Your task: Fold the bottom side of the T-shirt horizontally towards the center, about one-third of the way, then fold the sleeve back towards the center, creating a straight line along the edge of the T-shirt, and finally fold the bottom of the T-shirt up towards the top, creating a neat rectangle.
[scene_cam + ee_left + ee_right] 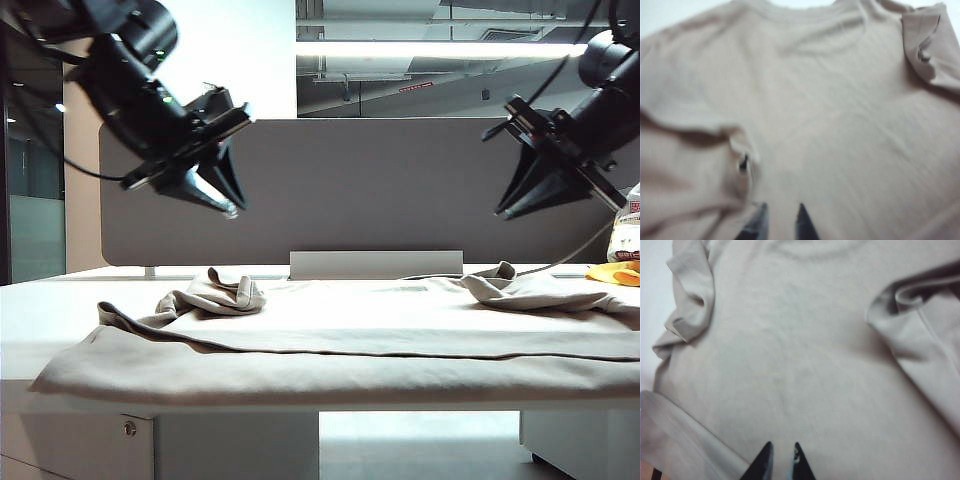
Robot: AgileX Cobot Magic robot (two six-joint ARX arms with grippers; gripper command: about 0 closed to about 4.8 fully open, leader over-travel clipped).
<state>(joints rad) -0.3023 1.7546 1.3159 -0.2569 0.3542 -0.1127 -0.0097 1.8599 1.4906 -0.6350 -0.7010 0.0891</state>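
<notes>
The beige T-shirt [350, 330] lies spread across the white table [50, 300], its near long side folded over in a band [300, 375]. A sleeve is bunched up at each far corner [228, 293] [500, 283]. My left gripper [228, 205] hangs high above the shirt's left part, and its tips [781, 210] stand a narrow gap apart with nothing between them. My right gripper [503, 210] hangs high over the right part, its tips [782, 449] also slightly apart and empty. The right wrist view shows the T-shirt [815, 365] and a hem band [670, 430].
A grey partition [350, 190] stands behind the table. A yellow item [615, 272] and a white bag [628, 230] sit at the far right edge. A grey strip [375, 264] lies along the table's back.
</notes>
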